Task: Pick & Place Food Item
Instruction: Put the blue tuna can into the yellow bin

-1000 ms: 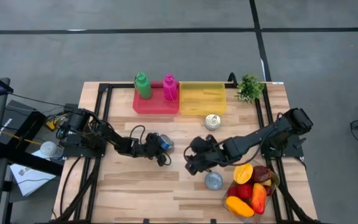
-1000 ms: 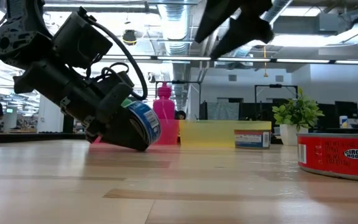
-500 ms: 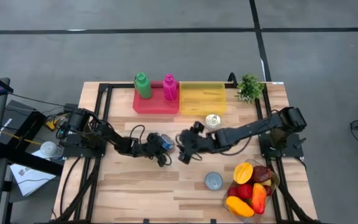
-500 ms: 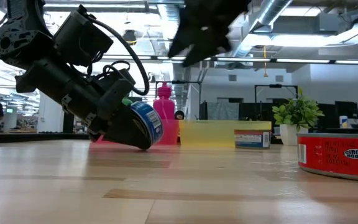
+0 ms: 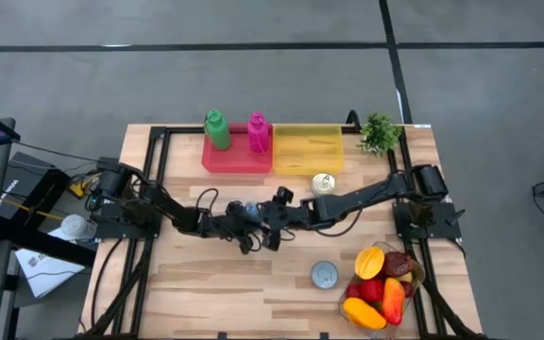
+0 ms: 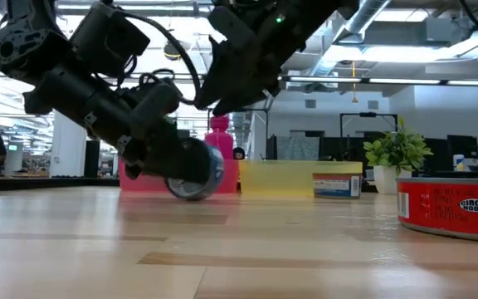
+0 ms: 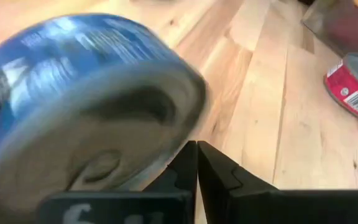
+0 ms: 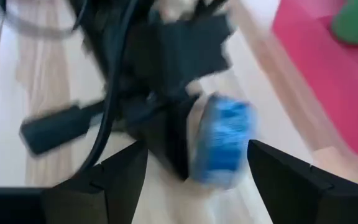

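- Left gripper (image 5: pixel 244 229) low over the table's middle, fingers pressed together; the left wrist view shows the two dark fingers (image 7: pixel 197 168) meeting with no gap.
- Blue-labelled can (image 6: pixel 196 172) lies tipped on its side at the left gripper's tip, resting on the wooden table (image 5: pixel 206 283). In the left wrist view the can (image 7: pixel 79 99) sits just beside the closed fingers, not between them.
- Right gripper (image 5: pixel 270 225) reaches across from the right side, just right of the blue can; its fingers stand apart, nothing between them. In the right wrist view the can (image 8: pixel 224 142) lies ahead of the spread fingers (image 8: pixel 114 174).
- Low view: right gripper (image 6: pixel 222 91) hangs above and just right of the can, clear of the table.
- Red tray (image 5: pixel 237 159) with green bottle (image 5: pixel 216 129) and pink bottle (image 5: pixel 258 131) at the far edge; yellow tray (image 5: pixel 307 149) beside it to the right.
- Red can (image 6: pixel 451 208) near right; another can (image 5: pixel 324 183) near the yellow tray.
- Small plant (image 5: pixel 379 132) at far right corner.
- Bowl of fruit (image 5: pixel 381 283) near right.
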